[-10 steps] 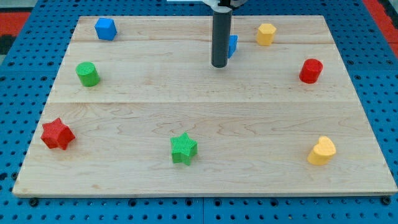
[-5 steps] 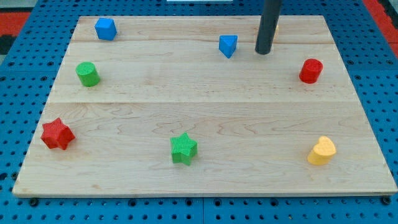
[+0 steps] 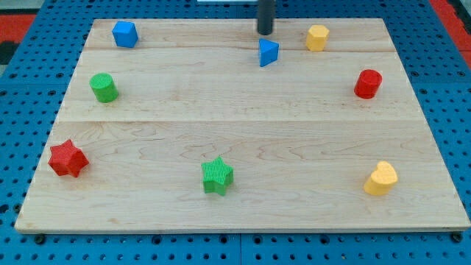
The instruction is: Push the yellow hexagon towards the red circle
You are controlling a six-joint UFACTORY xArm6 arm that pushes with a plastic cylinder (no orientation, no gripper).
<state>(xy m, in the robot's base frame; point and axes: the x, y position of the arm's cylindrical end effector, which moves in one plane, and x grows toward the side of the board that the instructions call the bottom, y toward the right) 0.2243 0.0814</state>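
Near the desk's (image 3: 243,118) top edge, my tip (image 3: 265,32) sits just above the blue triangle (image 3: 268,53), apparently apart from it, though that gap is hard to judge. No jaws on this rig, only the rod. Yellow hexagon (image 3: 317,37) lies right of the blue triangle, slightly higher, clear of my tip. Red circle (image 3: 367,84) lies further right of the triangle and lower, near the desk's right edge, well apart from the hexagon.

Pale matt wooden board (image 3: 243,132), ribbed green star (image 3: 217,176).
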